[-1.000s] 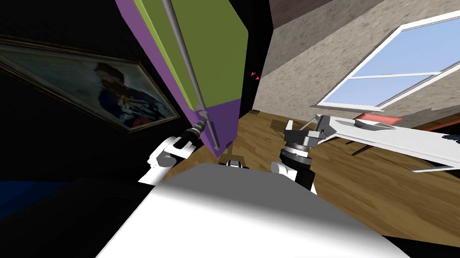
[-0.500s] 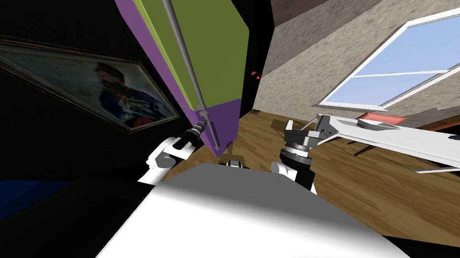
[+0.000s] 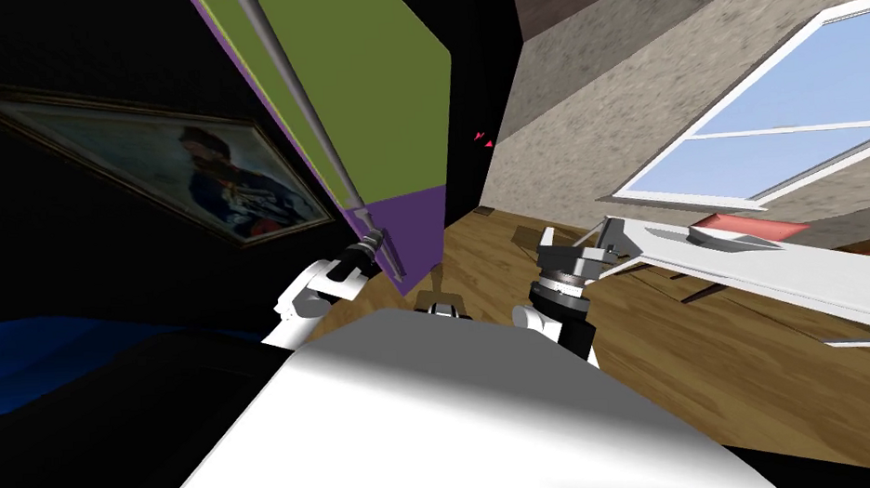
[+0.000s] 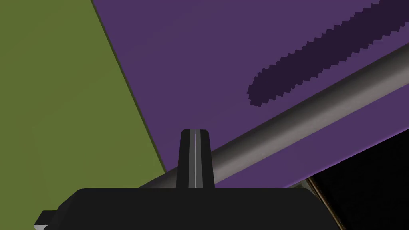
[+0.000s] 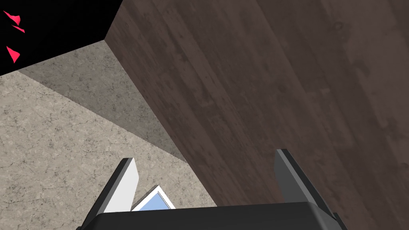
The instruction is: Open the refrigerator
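The door [image 3: 374,91] is still shut, with my outstretched left gripper [image 3: 374,242] closed in front of the grey handle [image 4: 303,115] over the door's purple part. Right gripper [image 5: 204,156], right of the door, spread, empty.

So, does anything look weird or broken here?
Yes: small red shards float in the black area beside the refrigerator door, touching nothing. Also the left end effector looks shut in front of the grey handle, not around it. Nothing looks spilled or broken.
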You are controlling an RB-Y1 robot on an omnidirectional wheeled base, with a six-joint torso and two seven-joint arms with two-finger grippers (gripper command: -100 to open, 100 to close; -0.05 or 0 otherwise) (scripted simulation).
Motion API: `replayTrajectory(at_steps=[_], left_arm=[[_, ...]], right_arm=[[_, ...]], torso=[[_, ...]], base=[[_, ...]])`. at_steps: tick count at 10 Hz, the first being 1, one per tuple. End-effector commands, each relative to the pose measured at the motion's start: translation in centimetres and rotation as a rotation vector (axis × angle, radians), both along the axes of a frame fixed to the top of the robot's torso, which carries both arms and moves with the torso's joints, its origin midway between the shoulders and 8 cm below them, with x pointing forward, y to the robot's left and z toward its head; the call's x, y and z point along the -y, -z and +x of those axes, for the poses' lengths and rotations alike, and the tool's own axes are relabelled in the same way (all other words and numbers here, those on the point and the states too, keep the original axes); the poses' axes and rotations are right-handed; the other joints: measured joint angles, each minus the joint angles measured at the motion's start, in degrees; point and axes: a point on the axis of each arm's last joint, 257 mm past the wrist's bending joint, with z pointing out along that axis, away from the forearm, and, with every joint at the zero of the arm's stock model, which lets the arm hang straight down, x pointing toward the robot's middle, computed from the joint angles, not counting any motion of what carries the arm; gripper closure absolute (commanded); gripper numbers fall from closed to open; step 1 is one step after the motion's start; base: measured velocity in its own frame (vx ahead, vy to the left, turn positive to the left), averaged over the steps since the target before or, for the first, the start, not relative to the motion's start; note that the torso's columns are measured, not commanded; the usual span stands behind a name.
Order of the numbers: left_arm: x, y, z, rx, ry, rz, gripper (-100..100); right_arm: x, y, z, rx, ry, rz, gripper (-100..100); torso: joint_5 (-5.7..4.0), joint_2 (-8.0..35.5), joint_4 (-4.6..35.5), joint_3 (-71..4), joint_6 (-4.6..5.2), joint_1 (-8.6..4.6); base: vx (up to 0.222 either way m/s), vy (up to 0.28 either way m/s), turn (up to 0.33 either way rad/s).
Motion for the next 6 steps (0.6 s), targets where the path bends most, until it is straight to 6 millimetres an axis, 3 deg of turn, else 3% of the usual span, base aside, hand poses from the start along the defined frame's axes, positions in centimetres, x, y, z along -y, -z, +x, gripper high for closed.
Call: replayTrajectory(at_steps=[1, 6], left_arm=[[-1.5, -0.2, -0.1, 0.001, -0.046, -0.003, 100], [-5.1, -0.3, -0.7, 0.004, -0.159, -0.008, 100]], right_arm=[[0.0, 0.0, 0.0, 0.0, 0.0, 0.0, 0], [0.0, 0.0, 0.0, 0.0, 0.0, 0.0, 0]], torso=[[0.02, -0.07, -0.02, -0.05, 0.04, 0.11], [0.01, -0.08, -0.02, -0.05, 0.01, 0.04]], base=[[-0.017, -0.3, 0.055], [-0.005, -0.315, 0.092]])
